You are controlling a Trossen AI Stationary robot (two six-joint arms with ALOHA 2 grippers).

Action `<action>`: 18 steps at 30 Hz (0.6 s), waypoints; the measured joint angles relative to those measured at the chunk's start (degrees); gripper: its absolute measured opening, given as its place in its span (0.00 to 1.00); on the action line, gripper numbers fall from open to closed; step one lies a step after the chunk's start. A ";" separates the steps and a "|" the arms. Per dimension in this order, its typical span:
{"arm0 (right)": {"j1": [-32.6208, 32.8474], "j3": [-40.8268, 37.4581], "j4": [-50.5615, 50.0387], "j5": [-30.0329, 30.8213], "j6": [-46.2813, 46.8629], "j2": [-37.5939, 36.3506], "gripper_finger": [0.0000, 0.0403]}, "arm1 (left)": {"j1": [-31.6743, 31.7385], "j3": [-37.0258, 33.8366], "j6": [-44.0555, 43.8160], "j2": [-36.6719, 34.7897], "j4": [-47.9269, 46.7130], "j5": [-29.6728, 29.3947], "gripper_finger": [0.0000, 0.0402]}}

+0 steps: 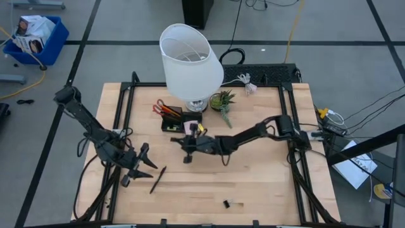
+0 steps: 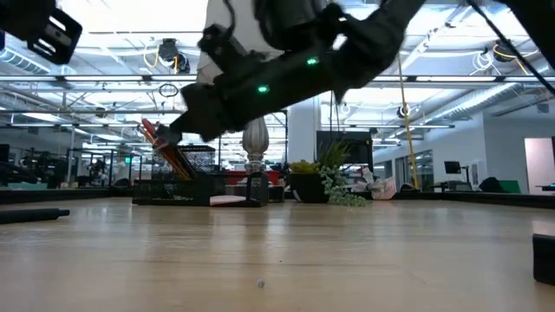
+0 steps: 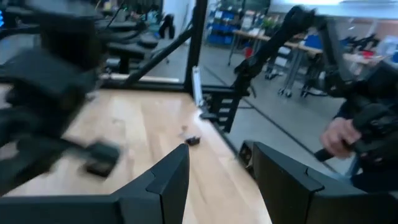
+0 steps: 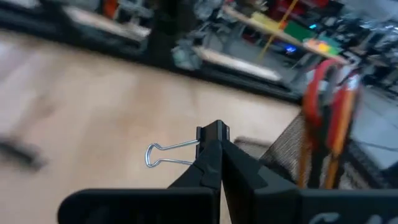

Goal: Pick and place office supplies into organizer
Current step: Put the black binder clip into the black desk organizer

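My right gripper hovers above the table just near of the black organizer, shut on a small black binder clip. Red-handled scissors and orange pencils stand upright in the organizer. My left gripper is held open over the table's left part with nothing between its fingers. A black pen lies flat on the table close to it. Another small black clip lies near the front edge. My right gripper pinches the binder clip's black body between its two fingertips. The clip's silver wire handles stick out sideways from the fingers. The clip is lifted clear of the table.
A big white-shaded lamp stands behind the organizer, and a small green potted plant stands to its right. Bare wood lies in the table's middle and right. A person's hand shows beyond the table edge.
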 joint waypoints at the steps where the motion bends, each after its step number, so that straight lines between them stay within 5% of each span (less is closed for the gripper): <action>1: -0.70 1.20 0.52 0.21 -0.37 0.77 0.00 | -0.30 0.00 0.57 0.00 0.79 0.02 0.45; 18: -6.80 4.63 -0.05 2.92 -9.94 2.26 0.00 | -1.08 -0.02 1.59 0.00 1.81 -0.01 0.45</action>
